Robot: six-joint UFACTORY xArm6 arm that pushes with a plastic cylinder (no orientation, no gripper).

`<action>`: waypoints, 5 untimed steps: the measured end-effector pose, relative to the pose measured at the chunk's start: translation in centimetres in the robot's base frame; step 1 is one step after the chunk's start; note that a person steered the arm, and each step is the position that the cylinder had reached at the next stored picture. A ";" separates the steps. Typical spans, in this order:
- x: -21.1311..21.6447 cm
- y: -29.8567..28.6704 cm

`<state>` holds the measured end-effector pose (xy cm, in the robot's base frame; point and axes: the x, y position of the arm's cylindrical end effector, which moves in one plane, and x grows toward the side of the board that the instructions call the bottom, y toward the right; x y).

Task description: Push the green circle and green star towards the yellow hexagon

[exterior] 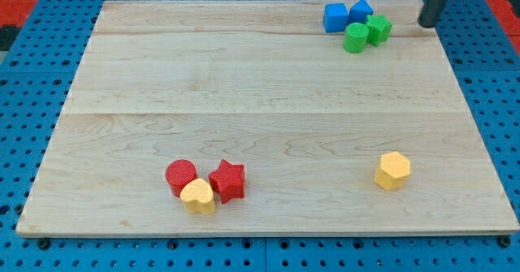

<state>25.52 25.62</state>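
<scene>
green circle point(355, 38) and green star point(379, 28) sit touching at upper right, hexagon point(392, 170) far below; my tip point(426, 24), holding nothing, should swing above them and push down.

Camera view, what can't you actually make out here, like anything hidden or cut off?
1. My tip: the rod runs off the view's top edge, so its upper part and the arm are cut off.
2. Blue blocks: two touch at the view's top; the green circle and green star cover their near edges, so shapes stay uncertain.
3. Yellow block beside the red star: shape unclear.
</scene>
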 end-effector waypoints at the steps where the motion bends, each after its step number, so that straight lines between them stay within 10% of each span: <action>1: 0.0 -4.7; 5: 3.4 -15.0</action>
<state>28.89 10.61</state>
